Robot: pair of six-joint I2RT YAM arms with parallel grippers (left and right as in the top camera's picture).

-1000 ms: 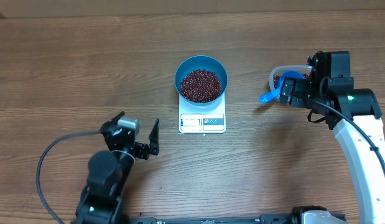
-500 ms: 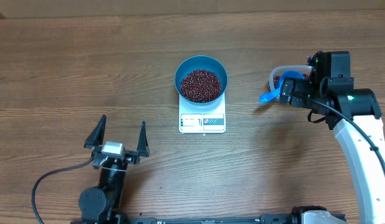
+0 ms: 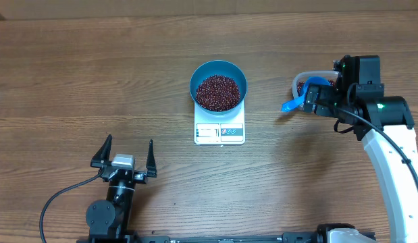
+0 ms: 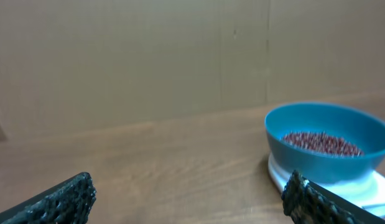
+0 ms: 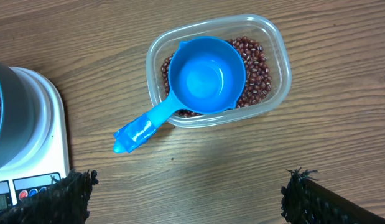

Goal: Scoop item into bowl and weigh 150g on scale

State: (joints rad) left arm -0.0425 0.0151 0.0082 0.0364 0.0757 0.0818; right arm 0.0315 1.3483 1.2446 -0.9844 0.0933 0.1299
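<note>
A deep blue bowl (image 3: 219,74) filled with small red-brown beans (image 3: 218,92) sits on the white scale (image 3: 219,132) near the middle of a wooden table (image 3: 73,74). The scale's display and buttons face the front edge, though the reading is too small to make out.

Low at the front left, the left gripper (image 3: 127,143) stands with its jaws spread wide and nothing between them. It points across the table and is well apart from the scale.

To the right of the scale, the right gripper (image 5: 187,190) hangs over a clear plastic tub (image 5: 283,68), its fingers likewise wide apart and empty. More beans lie in the tub. A blue scoop (image 5: 206,76) rests on them, bowl side up and empty, its handle jutting over the tub's rim toward the scale.
</note>
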